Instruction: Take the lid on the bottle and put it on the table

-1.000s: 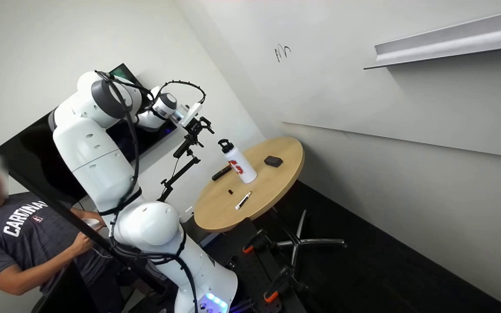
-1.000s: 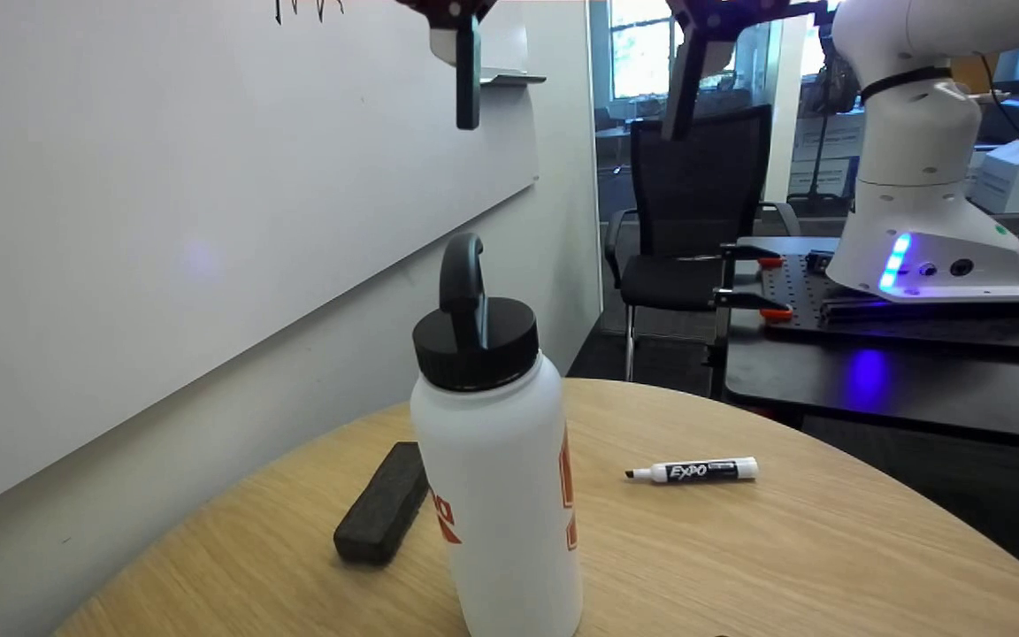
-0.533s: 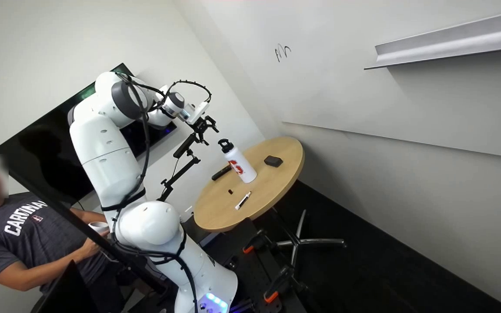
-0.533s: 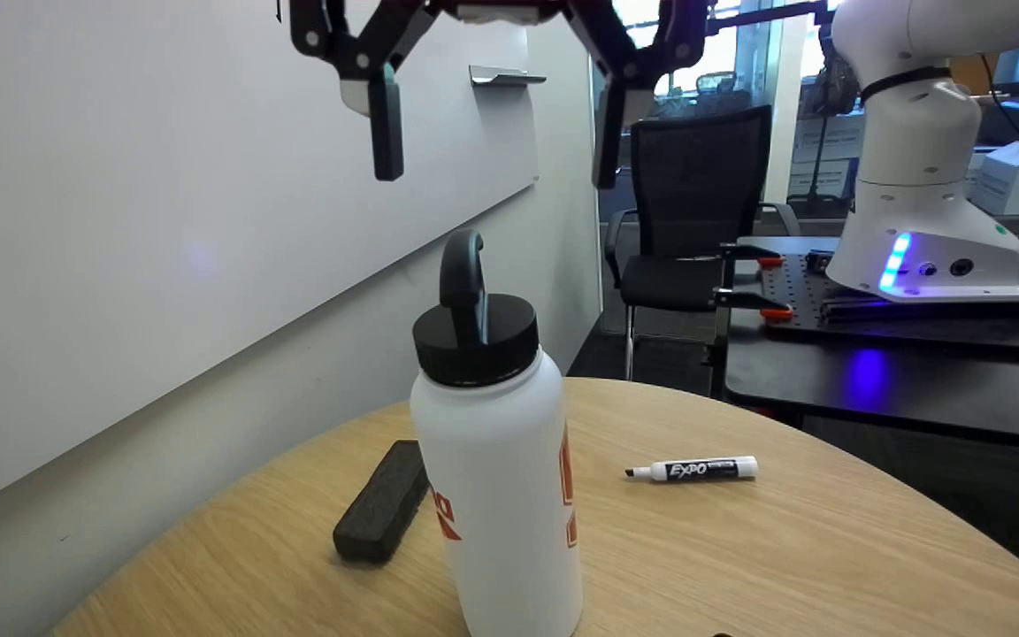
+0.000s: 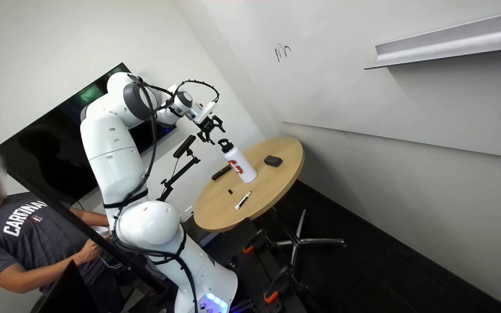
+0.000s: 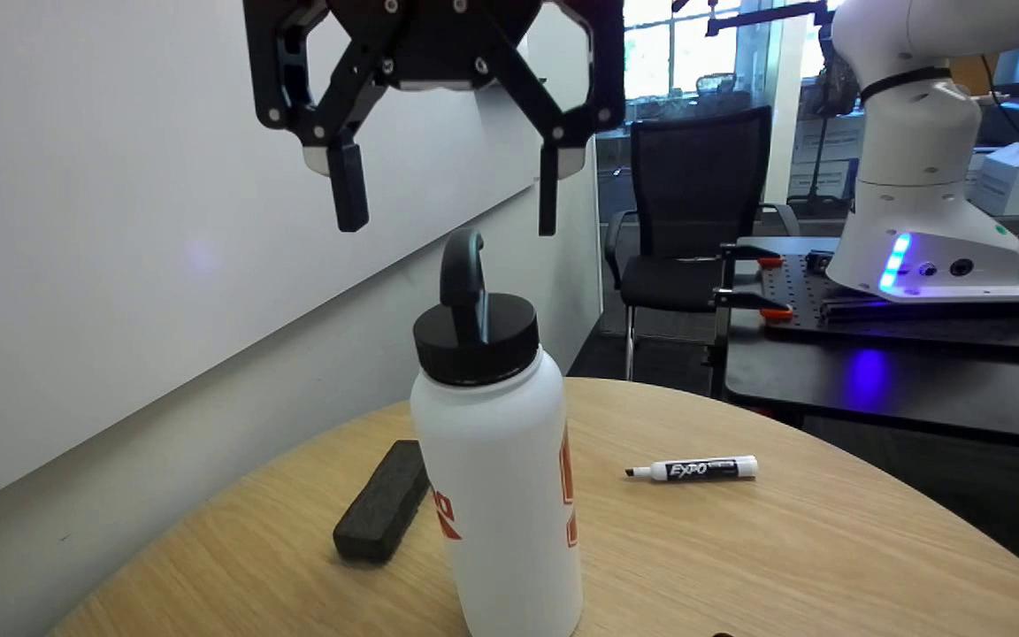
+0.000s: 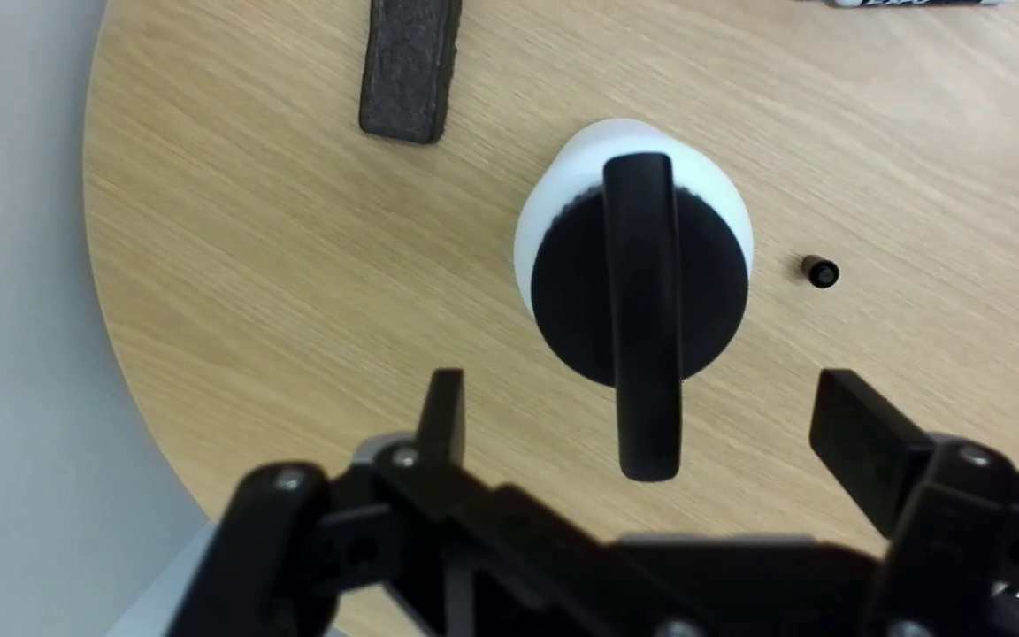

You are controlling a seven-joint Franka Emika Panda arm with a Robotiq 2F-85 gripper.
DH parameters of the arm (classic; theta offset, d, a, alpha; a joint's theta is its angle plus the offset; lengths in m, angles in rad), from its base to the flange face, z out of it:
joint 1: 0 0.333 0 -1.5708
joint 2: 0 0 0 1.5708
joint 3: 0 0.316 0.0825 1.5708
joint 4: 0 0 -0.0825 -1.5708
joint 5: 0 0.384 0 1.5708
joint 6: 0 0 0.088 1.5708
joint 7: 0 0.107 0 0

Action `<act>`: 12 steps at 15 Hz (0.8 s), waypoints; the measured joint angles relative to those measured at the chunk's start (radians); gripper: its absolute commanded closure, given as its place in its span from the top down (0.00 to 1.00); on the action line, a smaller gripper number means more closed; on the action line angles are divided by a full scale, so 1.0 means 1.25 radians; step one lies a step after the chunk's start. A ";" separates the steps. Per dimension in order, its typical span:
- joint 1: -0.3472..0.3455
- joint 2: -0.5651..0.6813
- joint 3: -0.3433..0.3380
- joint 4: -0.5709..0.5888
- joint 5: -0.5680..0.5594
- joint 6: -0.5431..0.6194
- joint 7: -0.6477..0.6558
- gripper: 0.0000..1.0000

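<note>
Standing upright on the tabletop (image 6: 792, 548), the bottle (image 6: 509, 478) is beneath your hand (image 6: 448, 224), spread wide and holding nothing; the black lid (image 6: 476, 351) is on. Come straight down with the loop (image 6: 461, 272) centred in your grasp, close squarely, then probably twist.

A white bottle (image 6: 502, 487) printed in red stood upright near the middle of a round table (image 5: 270, 184) with a light tan wooden top and spread metal legs. A black lid (image 6: 478, 361) sat in place atop the bottle, its loop handle (image 7: 645, 318) standing up from it. In the wrist view, the handle showed as a straight black bar across the lid's round face.
</note>
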 measured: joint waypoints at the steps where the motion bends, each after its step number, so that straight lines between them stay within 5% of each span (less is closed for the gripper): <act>1: 0.000 0.003 -0.001 0.002 0.000 -0.004 0.000 1.00; 3: 0.000 0.006 -0.001 0.005 0.000 -0.010 0.000 0.96; 4: 0.000 0.007 -0.002 0.005 0.000 -0.012 0.000 0.72; 6: 0.000 0.008 -0.003 0.005 0.000 -0.017 0.000 0.70; 12: 0.001 0.017 -0.005 0.004 0.000 -0.021 0.000 0.24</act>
